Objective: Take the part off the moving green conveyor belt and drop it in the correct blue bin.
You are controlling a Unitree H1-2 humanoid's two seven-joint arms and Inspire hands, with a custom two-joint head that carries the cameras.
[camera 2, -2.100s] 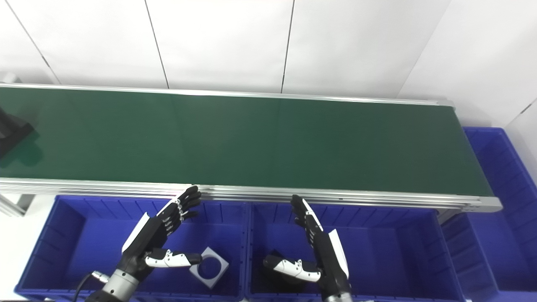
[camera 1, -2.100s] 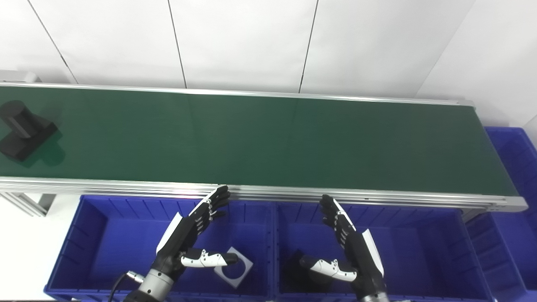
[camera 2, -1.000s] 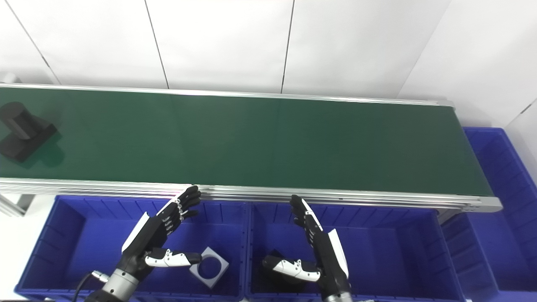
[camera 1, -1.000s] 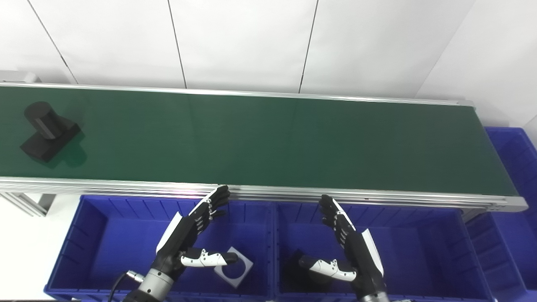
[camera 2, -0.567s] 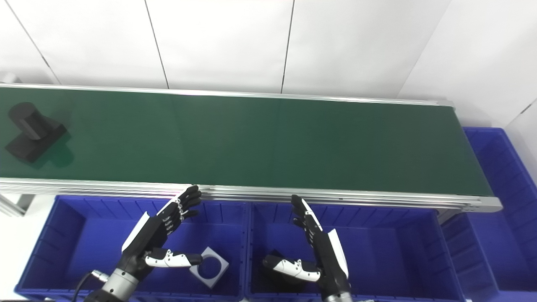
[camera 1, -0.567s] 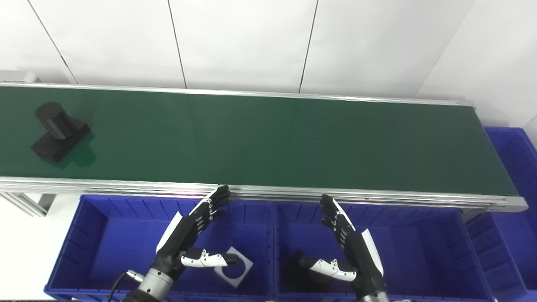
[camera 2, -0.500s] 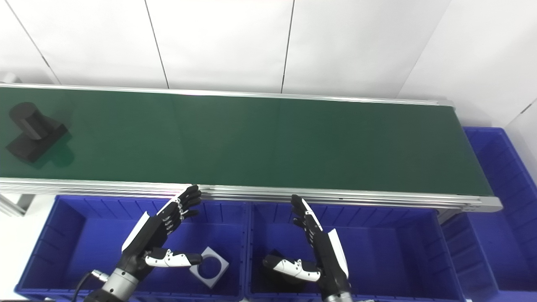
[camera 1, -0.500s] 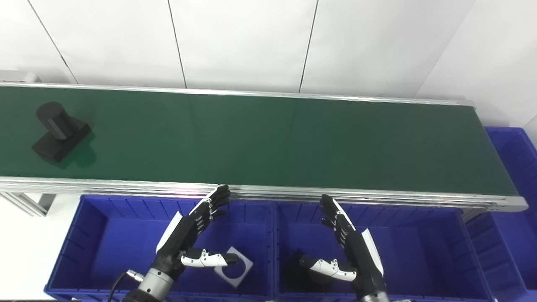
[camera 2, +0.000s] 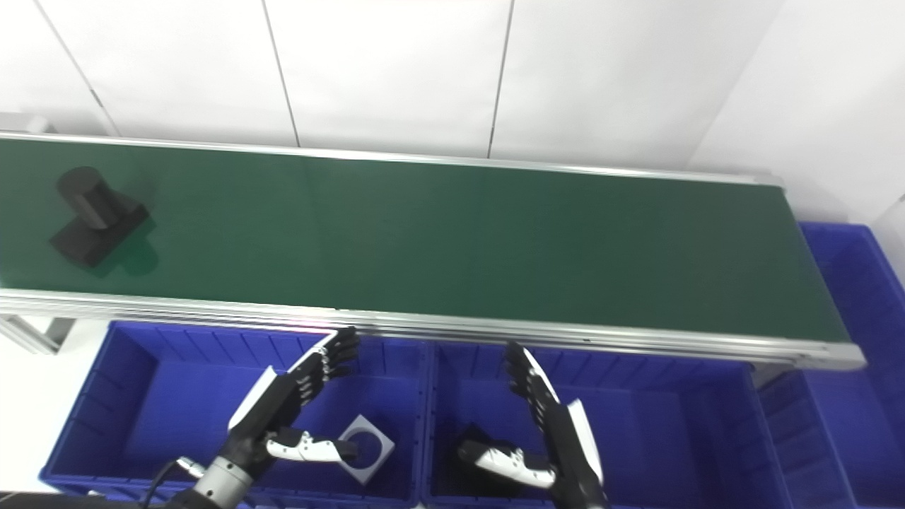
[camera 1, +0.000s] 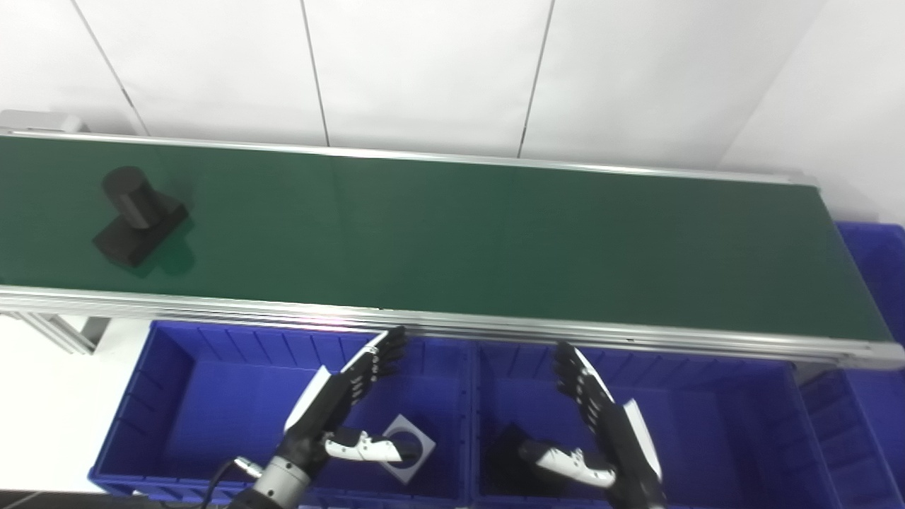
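Observation:
A black part (camera 1: 138, 215), a cylinder standing on a square block, rides at the left end of the green conveyor belt (camera 1: 459, 233). It also shows in the right eye view (camera 2: 95, 215). My left hand (camera 1: 344, 410) is open and empty above the left blue bin (camera 1: 198, 403), just below the belt's near rail. My right hand (camera 1: 601, 431) is open and empty above the middle blue bin (camera 1: 721, 424). Both hands are far to the right of the part.
A grey square plate with a round hole (camera 1: 409, 447) lies in the left bin. A black part (camera 1: 509, 459) lies in the middle bin by my right thumb. Another blue bin (camera 1: 873, 254) stands past the belt's right end. A white wall runs behind the belt.
The black part has travelled to the right along the belt. The camera has shifted a little, so the whole picture has moved. Both hands hold the same open pose.

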